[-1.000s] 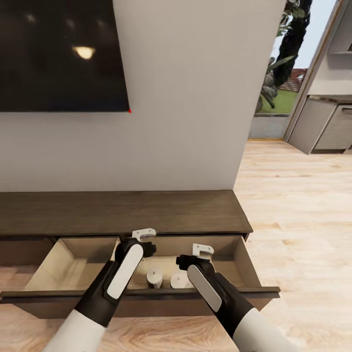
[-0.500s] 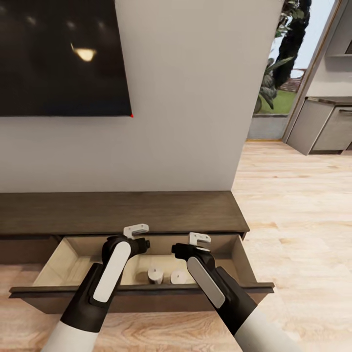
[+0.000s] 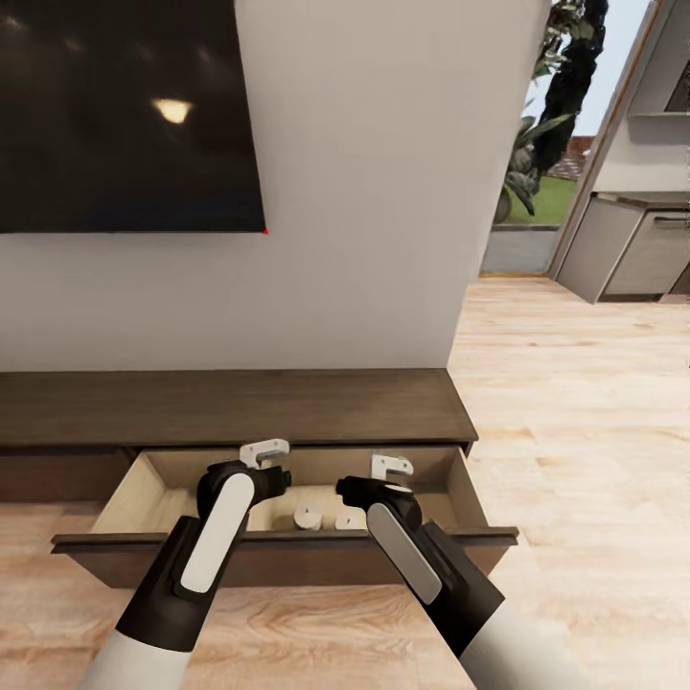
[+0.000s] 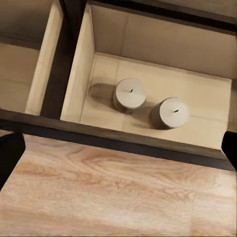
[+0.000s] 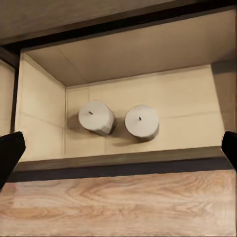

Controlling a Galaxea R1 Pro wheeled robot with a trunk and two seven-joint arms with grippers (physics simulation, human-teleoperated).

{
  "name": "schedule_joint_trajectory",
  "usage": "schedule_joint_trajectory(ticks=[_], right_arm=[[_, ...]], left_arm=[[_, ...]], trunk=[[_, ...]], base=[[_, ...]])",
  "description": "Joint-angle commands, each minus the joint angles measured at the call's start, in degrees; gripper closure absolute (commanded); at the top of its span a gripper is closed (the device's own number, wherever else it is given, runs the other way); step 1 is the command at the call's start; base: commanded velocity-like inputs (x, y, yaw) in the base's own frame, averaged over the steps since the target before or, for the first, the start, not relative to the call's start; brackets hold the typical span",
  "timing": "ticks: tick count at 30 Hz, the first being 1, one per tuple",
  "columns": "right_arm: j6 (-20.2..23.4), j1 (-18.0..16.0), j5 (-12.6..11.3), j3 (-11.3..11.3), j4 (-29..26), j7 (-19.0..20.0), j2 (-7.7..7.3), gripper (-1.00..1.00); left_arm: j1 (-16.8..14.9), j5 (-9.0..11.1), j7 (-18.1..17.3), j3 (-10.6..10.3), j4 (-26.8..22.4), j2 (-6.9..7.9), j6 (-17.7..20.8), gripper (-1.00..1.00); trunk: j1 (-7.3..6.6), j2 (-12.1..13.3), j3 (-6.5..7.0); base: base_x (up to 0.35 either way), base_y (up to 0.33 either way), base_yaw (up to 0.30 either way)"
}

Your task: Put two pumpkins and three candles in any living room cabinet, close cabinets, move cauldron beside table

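Note:
The long dark brown cabinet (image 3: 230, 407) stands under the TV with its right drawer (image 3: 450, 484) pulled out. Two cream-white candles (image 3: 309, 516) (image 3: 347, 520) stand upright side by side on the tan drawer floor. They also show in the left wrist view (image 4: 129, 94) (image 4: 170, 112) and the right wrist view (image 5: 96, 117) (image 5: 141, 122). My left gripper (image 3: 265, 450) hovers over the drawer, open and empty. My right gripper (image 3: 391, 470) hangs beside it, also open and empty. Both are above the candles and touch neither. The pumpkins and a brown candle are out of view.
A black TV (image 3: 125, 115) hangs on the pale wall above the cabinet. Light plank floor (image 3: 575, 431) runs right towards grey kitchen units (image 3: 632, 249) and a doorway with plants (image 3: 537, 153). A second tan compartment (image 4: 24, 64) lies beside the candles' compartment.
The whole picture has shifted, so the camera has moved: the cabinet and drawer look a little smaller and further off. Both arms have drawn back slightly. The candles stay where they were.

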Motion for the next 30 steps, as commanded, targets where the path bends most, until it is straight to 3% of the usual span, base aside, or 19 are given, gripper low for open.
schedule_joint_trajectory(ticks=[1, 12, 16, 19, 23, 27, 30], right_arm=[[0.12, -0.07, -0.42, 0.09, -0.04, -0.46, -0.04, -1.0], [0.07, -0.05, -0.38, 0.08, -0.08, -0.48, -0.32, -1.0], [0.05, -0.05, -0.38, -0.02, -0.1, -0.63, -0.34, -1.0], [0.03, -0.06, -0.38, -0.07, -0.12, -0.68, -0.41, -1.0], [0.04, -0.07, -0.38, -0.04, -0.1, -0.69, -0.37, -1.0], [0.17, -0.07, -0.24, 0.04, -0.1, -0.75, -0.35, -1.0], [0.23, -0.08, -0.21, 0.02, -0.09, -0.72, -0.4, -1.0]], left_arm=[[-0.04, 0.54, 0.6, 0.11, -0.05, 0.0, 0.13, -1.0], [-0.04, 0.52, 0.6, 1.07, -0.05, 0.08, 0.13, -1.0], [-0.04, 0.41, 0.6, 2.87, -0.05, 0.09, 0.13, -1.0], [-0.04, 0.27, 0.6, 5.81, -0.05, 0.05, 0.13, -1.0], [-0.01, -0.07, 0.6, 7.9, -0.05, 0.17, 0.13, -1.0], [0.89, 0.17, 0.6, 9.17, -0.05, 2.42, 0.13, -1.0], [1.97, 0.32, 0.6, 10.67, -0.13, 3.2, 0.13, -1.0]], trunk=[[-0.27, 0.39, 0.13], [-2.68, 4.8, 2.11], [-3.12, 5.6, 2.47], [-3.12, 5.6, 2.47], [-3.12, 5.6, 2.47], [-3.12, 5.6, 2.47], [-3.12, 5.6, 2.47]], base=[[-0.324, 0.0, 0.0], [-0.324, 0.0, 0.0], [-0.296, 0.0, 0.0], [-0.154, 0.0, 0.0], [-0.045, 0.0, 0.016], [-0.008, 0.0, 0.178], [-0.002, 0.0, 0.263]])
